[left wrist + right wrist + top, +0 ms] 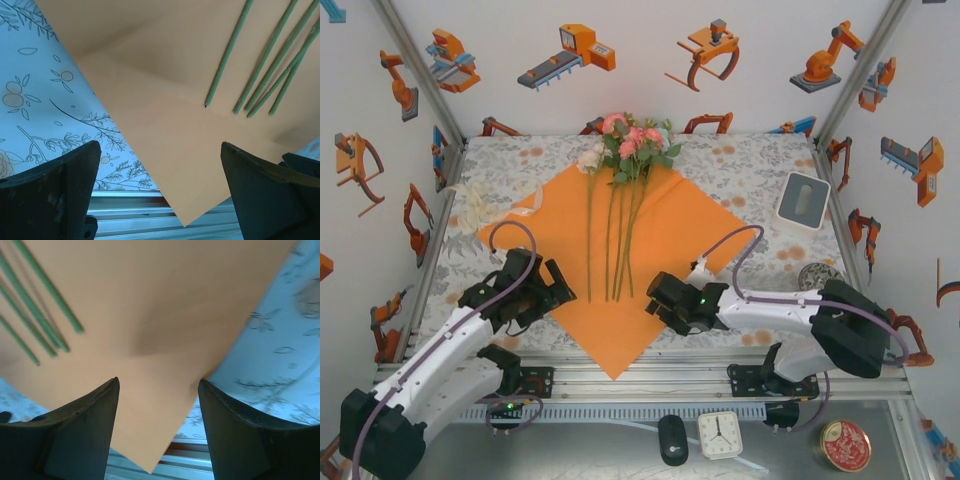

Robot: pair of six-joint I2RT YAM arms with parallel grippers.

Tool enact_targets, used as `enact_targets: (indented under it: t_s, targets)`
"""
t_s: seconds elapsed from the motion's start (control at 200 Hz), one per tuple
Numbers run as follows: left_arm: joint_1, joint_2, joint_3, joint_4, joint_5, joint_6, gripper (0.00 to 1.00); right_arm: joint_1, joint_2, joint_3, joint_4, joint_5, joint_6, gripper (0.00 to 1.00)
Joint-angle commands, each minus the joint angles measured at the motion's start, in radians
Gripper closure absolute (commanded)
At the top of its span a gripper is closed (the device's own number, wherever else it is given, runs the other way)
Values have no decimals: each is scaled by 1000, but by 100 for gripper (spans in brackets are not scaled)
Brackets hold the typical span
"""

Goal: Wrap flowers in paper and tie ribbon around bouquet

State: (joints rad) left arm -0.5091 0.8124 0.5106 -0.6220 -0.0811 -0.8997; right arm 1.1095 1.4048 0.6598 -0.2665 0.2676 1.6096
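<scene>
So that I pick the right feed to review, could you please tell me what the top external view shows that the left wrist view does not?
Top external adds the blooms of the flowers, the ribbon, the right tool, a white box and a clock. Left wrist adds close detail: the cut ends of the stems, and the near corner of the paper between the fingers of the open left tool. Both share the orange paper, the green stems, the patterned cloth and the metal rail.
</scene>
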Motion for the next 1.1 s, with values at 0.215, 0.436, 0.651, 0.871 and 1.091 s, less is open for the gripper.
enact_targets:
  t_s: [0.215, 0.436, 0.651, 0.871, 1.091]
  targets:
    - [-76, -7, 24, -55, -58, -15, 4, 17, -58, -24, 16, 109, 0, 100]
    - [-206, 12, 103, -35, -36, 178, 4, -41, -124, 10, -14, 103, -19, 100]
    - [-394, -33, 107, 133, 132, 387, 4, -160, -139, 54, -88, 52, -12, 100]
    - [-614, 8, 123, 82, -92, 537, 3, -233, -155, 67, -97, 14, -34, 100]
    - [-822, 146, 168, 55, -412, 795, 1, -253, -161, 61, -100, -6, -54, 100]
